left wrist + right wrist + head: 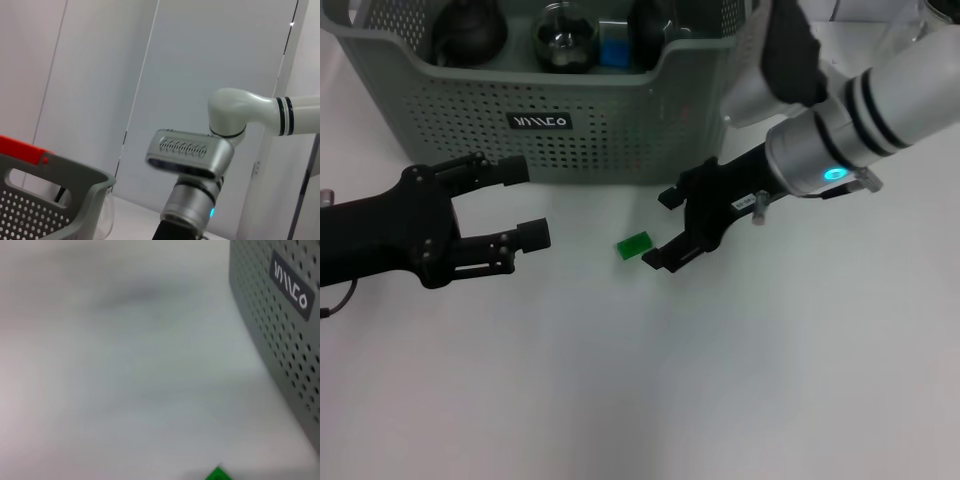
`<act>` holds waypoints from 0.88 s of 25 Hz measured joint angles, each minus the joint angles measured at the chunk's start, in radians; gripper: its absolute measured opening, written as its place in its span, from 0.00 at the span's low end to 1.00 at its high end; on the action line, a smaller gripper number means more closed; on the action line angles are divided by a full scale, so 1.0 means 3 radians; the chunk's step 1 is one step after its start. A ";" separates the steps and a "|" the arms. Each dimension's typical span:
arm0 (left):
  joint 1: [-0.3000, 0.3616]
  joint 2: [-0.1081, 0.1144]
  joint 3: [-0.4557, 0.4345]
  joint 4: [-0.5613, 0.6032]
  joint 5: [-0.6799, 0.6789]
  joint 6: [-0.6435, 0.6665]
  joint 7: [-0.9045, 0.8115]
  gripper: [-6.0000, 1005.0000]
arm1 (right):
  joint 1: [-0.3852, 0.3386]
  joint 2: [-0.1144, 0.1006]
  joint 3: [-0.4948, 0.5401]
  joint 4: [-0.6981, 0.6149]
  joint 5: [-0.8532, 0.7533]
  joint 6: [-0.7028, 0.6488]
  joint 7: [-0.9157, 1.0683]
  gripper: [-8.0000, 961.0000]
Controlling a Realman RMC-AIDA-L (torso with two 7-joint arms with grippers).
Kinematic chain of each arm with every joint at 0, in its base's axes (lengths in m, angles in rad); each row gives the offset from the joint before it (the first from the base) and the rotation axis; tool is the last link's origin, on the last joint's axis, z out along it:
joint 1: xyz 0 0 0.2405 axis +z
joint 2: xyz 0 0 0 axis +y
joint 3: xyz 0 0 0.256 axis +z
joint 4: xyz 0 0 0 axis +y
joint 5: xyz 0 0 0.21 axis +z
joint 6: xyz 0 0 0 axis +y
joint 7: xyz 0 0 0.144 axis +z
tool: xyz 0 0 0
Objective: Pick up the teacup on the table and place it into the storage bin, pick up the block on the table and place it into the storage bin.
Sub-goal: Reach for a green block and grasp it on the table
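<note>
Bare tabletop (650, 400) up front, left gripper (525, 200) spread wide and empty, right gripper (665, 228) parted beside block (634, 245), bin (620, 130) behind.

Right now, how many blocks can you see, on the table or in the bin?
2. A green block lies on the table in front of the storage bin, beside the right tool. A blue block sits inside the bin. Others may be hidden.
</note>
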 joint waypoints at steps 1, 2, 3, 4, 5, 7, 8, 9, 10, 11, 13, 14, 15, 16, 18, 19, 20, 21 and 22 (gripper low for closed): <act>-0.0006 0.0000 0.0000 -0.0002 0.0000 -0.0005 0.0001 0.83 | 0.0023 0.0004 -0.0024 0.0040 0.0017 0.0058 -0.0004 0.87; -0.0011 -0.0001 -0.0001 -0.0003 0.0000 -0.0014 0.0003 0.83 | 0.0036 0.0009 -0.0064 0.0064 0.0059 0.0100 -0.0009 0.87; -0.0013 -0.0001 -0.0001 -0.0003 0.0000 -0.0021 0.0003 0.83 | 0.0043 0.0012 -0.0113 0.0080 0.0119 0.0134 -0.0014 0.87; -0.0016 -0.0002 0.0000 -0.0004 0.0000 -0.0030 0.0004 0.83 | 0.0046 0.0011 -0.0167 0.0084 0.0188 0.0152 -0.0016 0.87; -0.0019 -0.0002 0.0002 -0.0004 0.0000 -0.0034 0.0005 0.83 | 0.0045 0.0008 -0.0220 0.0083 0.0246 0.0162 -0.0017 0.87; -0.0022 -0.0002 0.0003 0.0000 0.0000 -0.0035 0.0006 0.83 | 0.0034 0.0000 -0.0310 0.0069 0.0352 0.0171 -0.0019 0.87; -0.0022 -0.0002 0.0002 0.0001 0.0000 -0.0035 0.0007 0.83 | 0.0030 -0.0002 -0.0340 0.0064 0.0384 0.0172 -0.0022 0.87; -0.0022 -0.0002 -0.0001 0.0003 0.0000 -0.0035 0.0007 0.83 | 0.0026 -0.0003 -0.0366 0.0061 0.0402 0.0172 -0.0027 0.87; -0.0022 -0.0001 -0.0002 0.0004 0.0000 -0.0035 0.0008 0.83 | 0.0027 -0.0004 -0.0389 0.0059 0.0409 0.0174 -0.0031 0.87; -0.0022 -0.0001 -0.0002 0.0004 0.0000 -0.0035 0.0008 0.83 | 0.0030 -0.0004 -0.0409 0.0059 0.0411 0.0174 -0.0034 0.87; -0.0022 0.0001 -0.0007 0.0007 -0.0001 -0.0036 0.0009 0.83 | 0.0038 -0.0006 -0.0460 0.0053 0.0411 0.0175 -0.0049 0.87; -0.0022 0.0001 -0.0008 0.0005 -0.0001 -0.0035 0.0009 0.83 | 0.0042 -0.0008 -0.0487 0.0047 0.0411 0.0175 -0.0068 0.87; -0.0024 0.0001 -0.0009 0.0002 -0.0001 -0.0035 0.0009 0.83 | 0.0042 -0.0008 -0.0511 0.0039 0.0411 0.0176 -0.0098 0.87; -0.0027 0.0001 -0.0009 -0.0002 -0.0001 -0.0035 0.0009 0.83 | 0.0042 -0.0008 -0.0533 0.0033 0.0411 0.0176 -0.0126 0.87; -0.0030 -0.0004 -0.0006 -0.0006 -0.0001 -0.0040 0.0007 0.83 | 0.0049 -0.0009 -0.0563 0.0025 0.0411 0.0177 -0.0164 0.87; -0.0030 -0.0006 -0.0005 -0.0006 -0.0001 -0.0048 0.0003 0.83 | 0.0056 -0.0009 -0.0573 0.0022 0.0411 0.0177 -0.0173 0.87; -0.0030 -0.0008 -0.0005 -0.0007 -0.0001 -0.0057 -0.0002 0.83 | 0.0063 -0.0009 -0.0584 0.0020 0.0411 0.0178 -0.0181 0.87; -0.0031 -0.0011 -0.0004 -0.0007 -0.0001 -0.0066 -0.0006 0.83 | 0.0069 -0.0008 -0.0598 0.0018 0.0411 0.0181 -0.0190 0.87; -0.0034 -0.0014 -0.0004 -0.0008 -0.0002 -0.0075 -0.0010 0.83 | 0.0072 -0.0007 -0.0607 0.0018 0.0411 0.0184 -0.0195 0.86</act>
